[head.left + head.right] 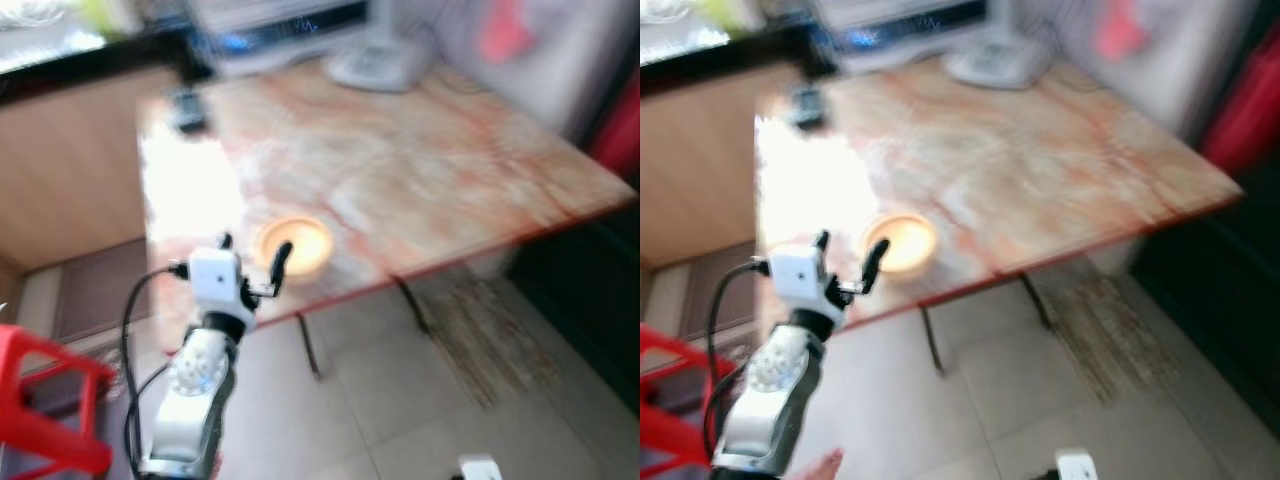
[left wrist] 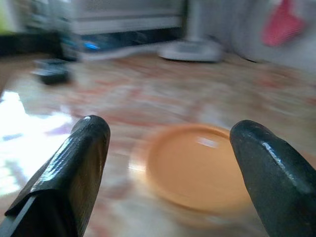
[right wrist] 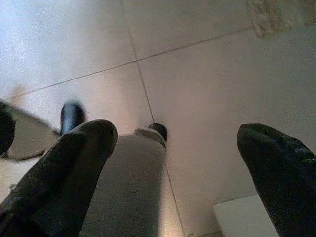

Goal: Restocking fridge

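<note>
Item: round orange bowl (image 2: 197, 168), on the bench (image 1: 420, 170) near its front edge. Position: directly ahead of the left hand (image 1: 254, 258), just beyond its fingertips. Left hand: wide open, empty. Right hand (image 3: 173, 168): open, empty, pointing at the floor (image 3: 212, 89). Left arm nearer.

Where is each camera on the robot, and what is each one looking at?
Left eye, right eye: on the head, looking down at the marble table; the left arm and left gripper show.
Left wrist: looks along its open fingers at the orange bowl.
Right wrist: points down at the tiled floor, right gripper open.
The head and left wrist views share the bowl.
</note>
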Robot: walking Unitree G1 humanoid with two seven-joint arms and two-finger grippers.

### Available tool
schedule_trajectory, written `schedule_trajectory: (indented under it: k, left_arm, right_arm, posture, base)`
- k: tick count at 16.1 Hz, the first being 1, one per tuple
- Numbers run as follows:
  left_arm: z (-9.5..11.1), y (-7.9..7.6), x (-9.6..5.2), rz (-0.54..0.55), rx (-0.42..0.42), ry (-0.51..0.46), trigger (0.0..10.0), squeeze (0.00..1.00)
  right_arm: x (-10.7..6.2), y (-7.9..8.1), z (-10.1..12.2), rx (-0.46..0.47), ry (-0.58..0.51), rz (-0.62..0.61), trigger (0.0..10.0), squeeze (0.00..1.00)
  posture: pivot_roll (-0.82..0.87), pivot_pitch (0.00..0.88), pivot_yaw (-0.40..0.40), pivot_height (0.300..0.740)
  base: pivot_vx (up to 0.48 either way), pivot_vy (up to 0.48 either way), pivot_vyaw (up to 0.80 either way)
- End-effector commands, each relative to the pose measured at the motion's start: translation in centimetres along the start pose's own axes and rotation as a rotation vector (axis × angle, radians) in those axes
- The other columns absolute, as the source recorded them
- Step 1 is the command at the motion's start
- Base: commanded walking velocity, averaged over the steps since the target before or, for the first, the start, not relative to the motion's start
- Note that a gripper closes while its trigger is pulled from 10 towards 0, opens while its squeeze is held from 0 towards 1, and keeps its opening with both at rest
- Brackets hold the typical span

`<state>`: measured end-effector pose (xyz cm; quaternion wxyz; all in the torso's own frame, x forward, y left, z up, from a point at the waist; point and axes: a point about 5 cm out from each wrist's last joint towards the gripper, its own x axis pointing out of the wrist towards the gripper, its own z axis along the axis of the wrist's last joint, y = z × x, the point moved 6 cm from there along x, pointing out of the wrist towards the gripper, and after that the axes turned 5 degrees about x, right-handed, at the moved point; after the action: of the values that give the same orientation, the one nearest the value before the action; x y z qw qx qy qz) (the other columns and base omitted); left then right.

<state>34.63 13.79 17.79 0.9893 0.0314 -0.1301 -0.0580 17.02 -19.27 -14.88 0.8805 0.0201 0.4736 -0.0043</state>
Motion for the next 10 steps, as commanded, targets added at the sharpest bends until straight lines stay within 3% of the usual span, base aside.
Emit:
schedule_trajectory:
  k: [1, 10]
  left_arm:
    - [-0.28, 1.38, -0.32, 0.042, 0.029, 0.013, 10.0, 0.00]
    - [-0.10, 1.11, 0.16, 0.035, -0.028, 0.014, 10.0, 0.00]
  right_arm:
    - [0.09, 1.64, -0.73, 0.006, 0.027, 0.036, 10.0, 0.00]
    - [0.05, 1.79, -0.61, 0.042, 0.009, 0.043, 10.0, 0.00]
  posture:
    - [0.04, 0.156, 0.046, 0.740]
    - [0.04, 0.158, 0.047, 0.740]
  base:
    - [0.000, 0.000, 0.00]
    - [0.000, 0.000, 0.00]
